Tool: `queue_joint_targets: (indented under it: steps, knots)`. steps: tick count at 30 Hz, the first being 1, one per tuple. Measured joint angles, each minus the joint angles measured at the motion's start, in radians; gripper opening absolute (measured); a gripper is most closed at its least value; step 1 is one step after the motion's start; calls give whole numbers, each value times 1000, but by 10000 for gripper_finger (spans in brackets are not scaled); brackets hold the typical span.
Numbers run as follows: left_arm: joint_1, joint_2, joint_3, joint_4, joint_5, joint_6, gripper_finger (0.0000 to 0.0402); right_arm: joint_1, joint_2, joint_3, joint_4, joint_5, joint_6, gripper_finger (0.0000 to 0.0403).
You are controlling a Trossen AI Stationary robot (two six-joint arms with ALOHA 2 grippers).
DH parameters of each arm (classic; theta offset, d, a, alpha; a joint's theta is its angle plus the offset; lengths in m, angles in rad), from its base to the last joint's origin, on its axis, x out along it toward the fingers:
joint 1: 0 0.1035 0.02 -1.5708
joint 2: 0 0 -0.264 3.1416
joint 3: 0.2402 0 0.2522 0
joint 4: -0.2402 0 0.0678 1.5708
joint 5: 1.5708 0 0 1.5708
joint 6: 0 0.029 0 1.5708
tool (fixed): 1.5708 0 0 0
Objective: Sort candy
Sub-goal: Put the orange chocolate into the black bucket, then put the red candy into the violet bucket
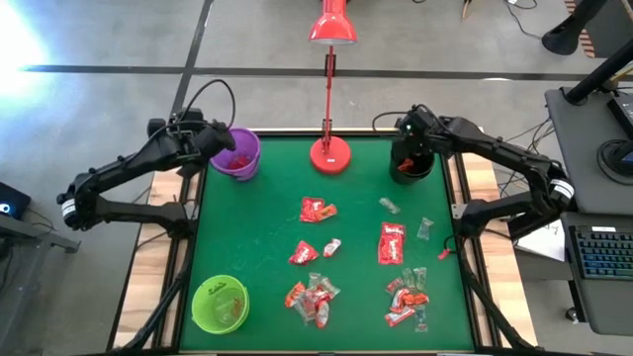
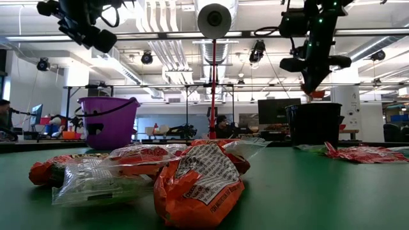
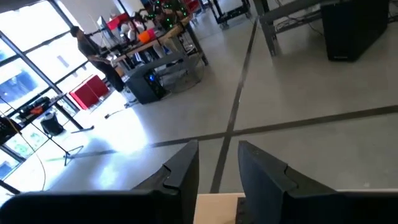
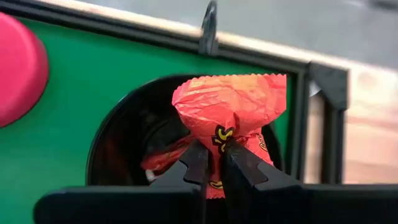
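Green table [image 1: 257, 247]: orange candy [image 4: 230, 112] pinched in right jaws (probably above black cup [image 4: 124, 143]).

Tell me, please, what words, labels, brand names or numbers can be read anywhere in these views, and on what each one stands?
No text reads with certainty.
Orange wrapper nearest the low camera: dark print, too blurred to read.
Orange candy pinched in the right gripper above the black cup: part of a yellow-and-black logo, cut off.
Red packets on the green mat, high view: markings too small.
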State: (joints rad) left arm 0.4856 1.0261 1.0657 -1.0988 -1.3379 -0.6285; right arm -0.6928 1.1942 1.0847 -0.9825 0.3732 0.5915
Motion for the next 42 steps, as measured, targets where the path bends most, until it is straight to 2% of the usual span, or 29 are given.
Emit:
queue_joint_targets:
  steps: [4, 12, 19, 23, 26, 34, 37, 42]
  knots:
    - [3, -13, 0, 1, 15, 26, 87, -42, 0, -1, -1, -76, -8, 50]
    - [16, -25, 0, 3, 19, 72, 84, -51, -1, 2, 43, -82, -16, 88]
    - [27, -14, 1, 9, 46, 153, 84, -52, -1, 3, 152, -98, -38, 100]
    - [27, -13, 8, 55, 62, 260, 84, -39, -10, 3, 233, -193, -184, 100]
    - [27, -13, 39, 101, 136, 351, 84, -17, -14, 4, 292, -313, -271, 100]
    - [27, -14, 138, 114, 271, 464, 85, 40, -14, 4, 299, -568, -245, 91]
    - [27, -14, 167, 99, 303, 488, 90, 83, -14, 4, 299, -607, -258, 86]
    - [27, -17, 184, 48, 335, 494, 100, 176, -15, 4, 274, -609, -259, 82]
